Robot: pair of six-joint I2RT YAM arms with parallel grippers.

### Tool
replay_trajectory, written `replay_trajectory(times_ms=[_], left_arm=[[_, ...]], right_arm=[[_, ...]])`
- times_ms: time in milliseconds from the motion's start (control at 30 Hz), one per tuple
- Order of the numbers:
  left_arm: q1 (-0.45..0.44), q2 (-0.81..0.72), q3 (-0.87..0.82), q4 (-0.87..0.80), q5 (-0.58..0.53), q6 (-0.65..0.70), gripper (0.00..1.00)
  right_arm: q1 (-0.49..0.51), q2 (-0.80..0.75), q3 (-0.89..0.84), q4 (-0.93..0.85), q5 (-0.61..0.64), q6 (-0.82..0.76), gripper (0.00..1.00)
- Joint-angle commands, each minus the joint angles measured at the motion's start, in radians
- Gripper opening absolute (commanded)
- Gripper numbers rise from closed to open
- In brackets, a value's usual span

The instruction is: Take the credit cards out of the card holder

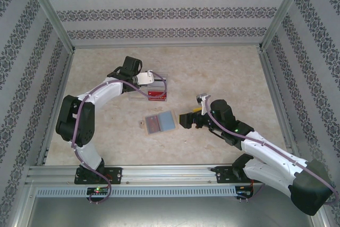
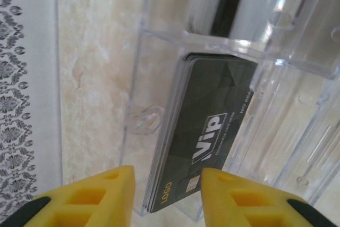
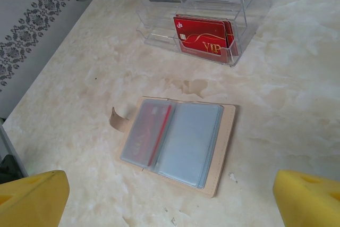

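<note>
Item: card holder, tan, lying open and flat at frame centre in my right wrist view. The credit cards sit inside its clear sleeves.
Right gripper, lower edge: fully spread, empty.
Left gripper: part open, straddling black VIP cards in the clear tray, gripping nothing I can see.
Risk: the unpinned holder may slide when I pull a card.

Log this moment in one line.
left gripper open over black VIP cards in clear tray | right gripper open beside card holder | card holder open flat, red card inside
</note>
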Motion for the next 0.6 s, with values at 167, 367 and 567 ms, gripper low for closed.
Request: replay_trajectory(times_ms=[167,367,567], left_arm=[[0.022,-0.211,0.000,0.026,0.072,-0.281,0.74],[0.025,-0.334,0.005,0.055,0.063,-0.605,1.00],[0.030,-0.418,0.012,-0.001,-0.100,-0.987,0.99]], right_arm=[[0.017,0.003,-0.005,0.001,0.055,0.090,0.98],[0.001,0.010,0.011,0.001,0.028,0.082,0.98],[-0.007,-0.045,-0.054,0.046,0.115,0.138,0.98]])
